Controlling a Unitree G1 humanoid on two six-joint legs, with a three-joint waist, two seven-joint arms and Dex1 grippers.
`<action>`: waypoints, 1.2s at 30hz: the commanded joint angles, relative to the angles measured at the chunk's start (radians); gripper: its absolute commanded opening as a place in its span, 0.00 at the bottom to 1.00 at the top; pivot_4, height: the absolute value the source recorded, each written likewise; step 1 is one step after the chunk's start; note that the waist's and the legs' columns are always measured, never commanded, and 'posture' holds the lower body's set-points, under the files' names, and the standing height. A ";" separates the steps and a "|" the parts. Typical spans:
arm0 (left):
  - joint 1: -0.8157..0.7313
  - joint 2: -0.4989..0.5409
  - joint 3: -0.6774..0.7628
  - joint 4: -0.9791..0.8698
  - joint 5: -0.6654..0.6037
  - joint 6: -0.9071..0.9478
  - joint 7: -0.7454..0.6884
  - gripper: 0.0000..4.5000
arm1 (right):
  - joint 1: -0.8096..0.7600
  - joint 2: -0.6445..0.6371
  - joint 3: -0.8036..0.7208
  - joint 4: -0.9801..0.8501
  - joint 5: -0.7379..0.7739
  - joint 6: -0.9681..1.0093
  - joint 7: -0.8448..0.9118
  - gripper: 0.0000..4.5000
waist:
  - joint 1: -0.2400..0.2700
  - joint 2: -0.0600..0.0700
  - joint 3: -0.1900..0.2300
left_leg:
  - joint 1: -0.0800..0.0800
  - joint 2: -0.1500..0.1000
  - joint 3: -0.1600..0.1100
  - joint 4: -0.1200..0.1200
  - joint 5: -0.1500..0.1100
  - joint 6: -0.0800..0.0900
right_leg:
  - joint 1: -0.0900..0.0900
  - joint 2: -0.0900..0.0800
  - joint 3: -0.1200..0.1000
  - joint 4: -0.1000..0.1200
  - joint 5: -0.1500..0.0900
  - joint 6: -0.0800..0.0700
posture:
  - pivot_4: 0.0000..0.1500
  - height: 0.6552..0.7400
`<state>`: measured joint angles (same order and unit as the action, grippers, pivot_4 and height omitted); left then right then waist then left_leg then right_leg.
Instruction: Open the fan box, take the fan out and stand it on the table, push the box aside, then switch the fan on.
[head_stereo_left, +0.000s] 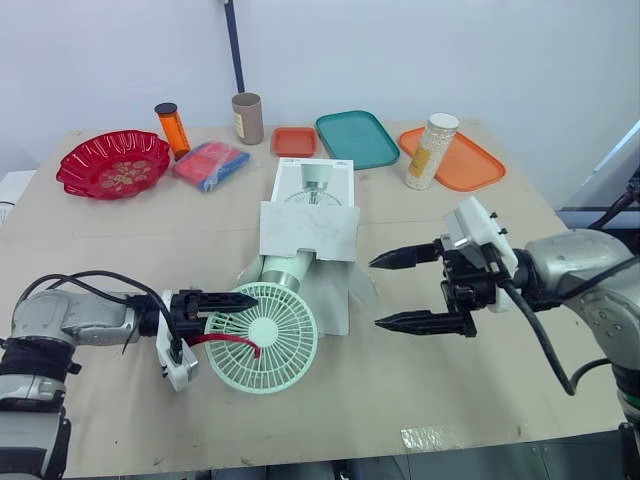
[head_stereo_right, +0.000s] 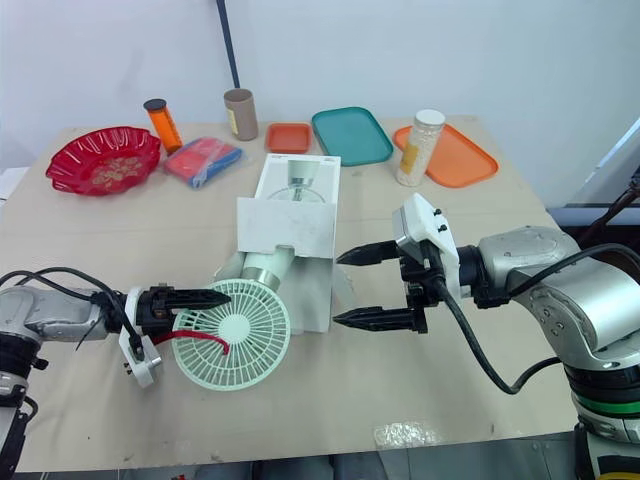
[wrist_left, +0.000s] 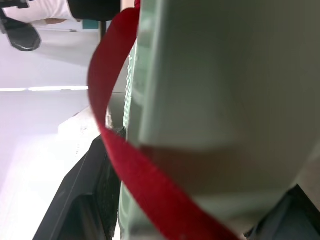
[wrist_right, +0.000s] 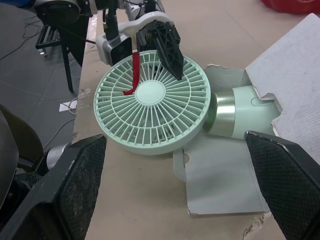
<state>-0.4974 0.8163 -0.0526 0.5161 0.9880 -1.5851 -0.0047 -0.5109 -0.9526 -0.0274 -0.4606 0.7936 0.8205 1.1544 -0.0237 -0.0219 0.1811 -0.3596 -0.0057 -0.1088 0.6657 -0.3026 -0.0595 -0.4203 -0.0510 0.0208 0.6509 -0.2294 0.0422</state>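
A mint-green fan lies on the table with its round grille (head_stereo_left: 262, 335) facing up. Its cylindrical base (head_stereo_left: 285, 268) is still inside the open mouth of the white fan box (head_stereo_left: 312, 215). My left gripper (head_stereo_left: 225, 310) is shut on the grille's left rim, with one black finger (wrist_right: 167, 47) lying over the top of the grille. A red strap (head_stereo_left: 235, 341) loops from the grille beside that finger, and it also crosses the rim (wrist_left: 200, 100) in the left wrist view. My right gripper (head_stereo_left: 376, 292) is open, just right of the box and apart from it.
Along the back stand a red bowl (head_stereo_left: 112, 162), an orange bottle (head_stereo_left: 172, 128), a cardboard tube (head_stereo_left: 247, 118), a blue-red packet (head_stereo_left: 210, 163), a small orange tray (head_stereo_left: 294, 141), a teal tray (head_stereo_left: 357, 138), a jar (head_stereo_left: 432, 150) and an orange tray (head_stereo_left: 470, 162). Crumpled tape (head_stereo_left: 432, 437) lies at the front right.
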 joint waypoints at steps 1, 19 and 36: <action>0.036 0.059 -0.044 -0.074 -0.163 0.004 -0.006 0.52 | -0.002 -0.014 -0.026 -0.022 -0.005 -0.022 0.000 1.00 | 0.000 0.000 0.000 | 0.000 0.000 0.000 0.000 0.000 0.000 | 0.000 0.000 0.000 0.000 0.000 0.000 | 1.00 1.00; 0.136 0.239 -0.234 -0.307 -0.705 0.272 -0.220 0.45 | -0.026 -0.006 -0.035 0.006 0.011 -0.002 -0.016 1.00 | 0.000 0.000 0.000 | 0.000 0.000 0.000 0.001 0.000 0.000 | 0.000 0.000 0.000 0.000 0.000 0.000 | 1.00 1.00; 0.256 0.325 -0.222 -0.603 -1.256 0.669 -0.522 0.45 | -0.030 0.006 -0.037 0.027 0.018 0.001 -0.047 1.00 | 0.000 0.000 0.000 | 0.000 0.000 0.000 0.001 -0.001 0.001 | 0.000 0.001 0.000 0.001 0.000 0.000 | 1.00 1.00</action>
<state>-0.2469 1.1218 -0.3103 -0.0136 -0.1532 -0.9769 -0.5020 -0.5246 -0.9478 -0.0336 -0.4273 0.8015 0.8311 1.1094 -0.0240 -0.0216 0.1809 -0.3597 -0.0051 -0.1087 0.6672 -0.3032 -0.0584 -0.4203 -0.0504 0.0209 0.6514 -0.2295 0.0422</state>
